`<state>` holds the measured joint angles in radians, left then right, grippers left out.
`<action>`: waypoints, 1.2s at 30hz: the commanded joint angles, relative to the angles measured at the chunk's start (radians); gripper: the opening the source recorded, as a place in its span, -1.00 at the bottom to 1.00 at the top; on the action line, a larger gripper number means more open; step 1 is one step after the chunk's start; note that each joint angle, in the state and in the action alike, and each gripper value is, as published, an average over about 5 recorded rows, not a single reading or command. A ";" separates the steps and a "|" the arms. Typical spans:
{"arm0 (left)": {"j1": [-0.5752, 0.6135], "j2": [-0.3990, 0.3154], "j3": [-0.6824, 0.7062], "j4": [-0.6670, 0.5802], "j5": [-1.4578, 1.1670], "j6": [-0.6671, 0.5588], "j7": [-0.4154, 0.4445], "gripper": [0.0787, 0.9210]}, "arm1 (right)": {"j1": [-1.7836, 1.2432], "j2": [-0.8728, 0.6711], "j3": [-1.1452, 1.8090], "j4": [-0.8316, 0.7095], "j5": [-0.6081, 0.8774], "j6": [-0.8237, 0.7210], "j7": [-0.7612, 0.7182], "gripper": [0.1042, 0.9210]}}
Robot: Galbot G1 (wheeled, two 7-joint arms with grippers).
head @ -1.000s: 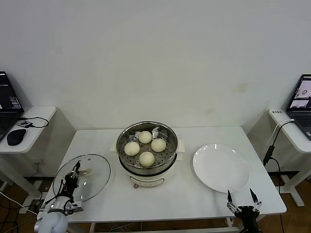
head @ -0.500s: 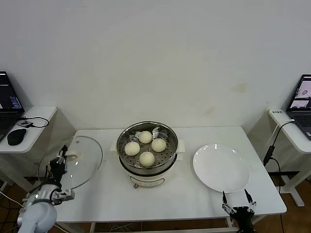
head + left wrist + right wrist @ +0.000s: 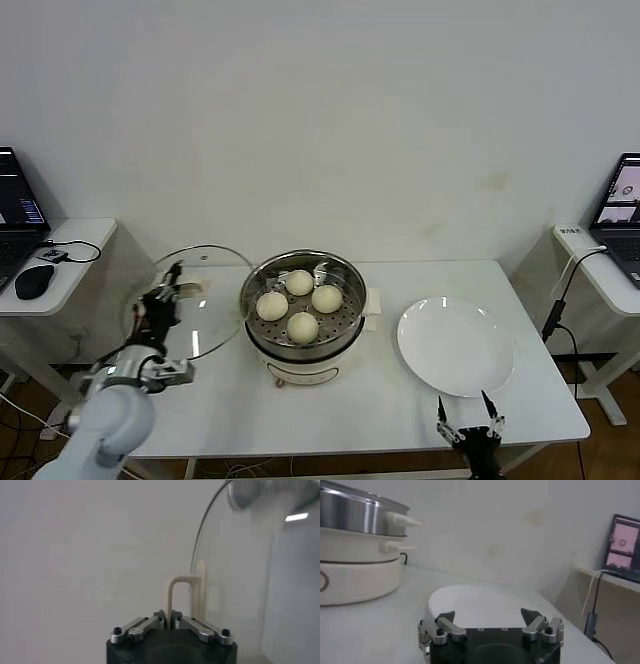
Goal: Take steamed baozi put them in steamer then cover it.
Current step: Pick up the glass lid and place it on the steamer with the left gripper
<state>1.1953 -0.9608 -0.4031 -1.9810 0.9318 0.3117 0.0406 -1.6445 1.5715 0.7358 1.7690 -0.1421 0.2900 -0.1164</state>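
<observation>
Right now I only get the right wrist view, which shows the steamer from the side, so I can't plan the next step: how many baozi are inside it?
Observer: Four baozi sit on the tray inside the steamer.
Operator: And the cover?
Observer: It is off the steamer. The left pincer is shut on its handle, holding the cover tilted in the air just left of the steamer.
Operator: Is my pincer in its way?
Observer: No. The right pincer is open, low at the table's near edge, in front of the plate.
</observation>
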 commanded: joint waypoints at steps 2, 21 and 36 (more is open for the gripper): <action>-0.286 -0.108 0.358 0.012 0.123 0.168 0.112 -0.85 | 0.005 0.009 -0.052 -0.024 -0.092 0.013 0.038 0.76; -0.379 -0.381 0.487 0.206 0.434 0.206 0.279 -0.85 | 0.008 0.008 -0.036 -0.036 -0.117 0.043 0.051 0.76; -0.382 -0.399 0.466 0.286 0.437 0.194 0.266 -0.85 | 0.001 0.008 -0.038 -0.045 -0.124 0.057 0.054 0.76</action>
<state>0.8297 -1.3267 0.0492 -1.7438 1.3342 0.4991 0.2896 -1.6430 1.5781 0.7010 1.7268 -0.2593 0.3434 -0.0643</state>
